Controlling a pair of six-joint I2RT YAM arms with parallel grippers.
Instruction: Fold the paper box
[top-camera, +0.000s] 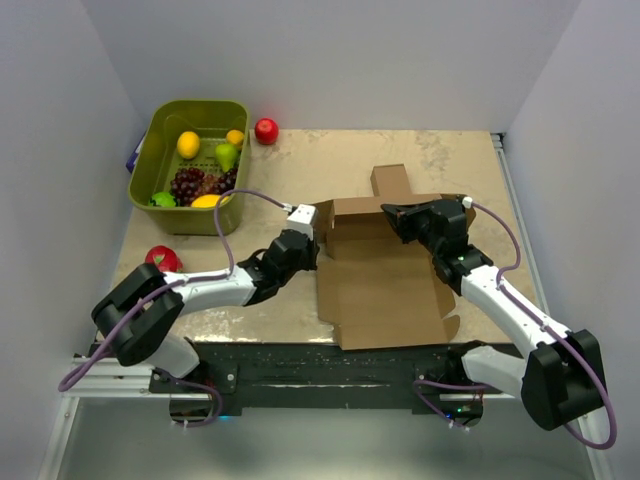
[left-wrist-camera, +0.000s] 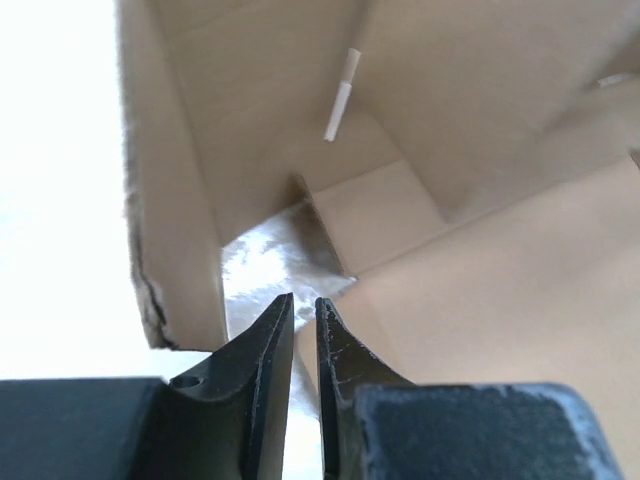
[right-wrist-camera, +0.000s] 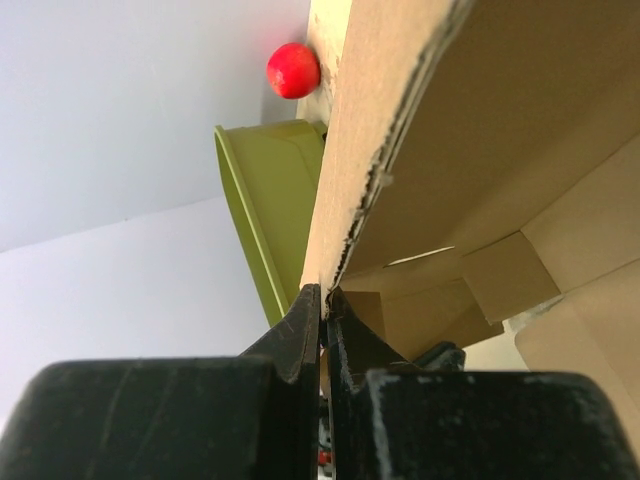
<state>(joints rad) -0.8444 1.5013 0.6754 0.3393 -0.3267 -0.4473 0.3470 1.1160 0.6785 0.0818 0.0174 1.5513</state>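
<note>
The paper box (top-camera: 385, 290) is a brown cardboard piece lying mid-table, its base flat, its rear wall and left side flap standing, and a tab sticking out behind. My right gripper (top-camera: 393, 214) is shut on the top edge of the rear wall; the right wrist view shows the torn cardboard edge (right-wrist-camera: 345, 230) pinched between its tips (right-wrist-camera: 322, 296). My left gripper (top-camera: 315, 248) sits at the box's left edge. In the left wrist view its tips (left-wrist-camera: 303, 305) stand nearly together with a thin slit, holding nothing, just before the box's inner corner (left-wrist-camera: 330, 200).
A green basket (top-camera: 150, 140) of fruit stands at the back left and also shows in the right wrist view (right-wrist-camera: 270, 190). A red apple (top-camera: 266, 130) lies beside it. A second red fruit (top-camera: 162, 258) lies near the left arm. White walls surround the table.
</note>
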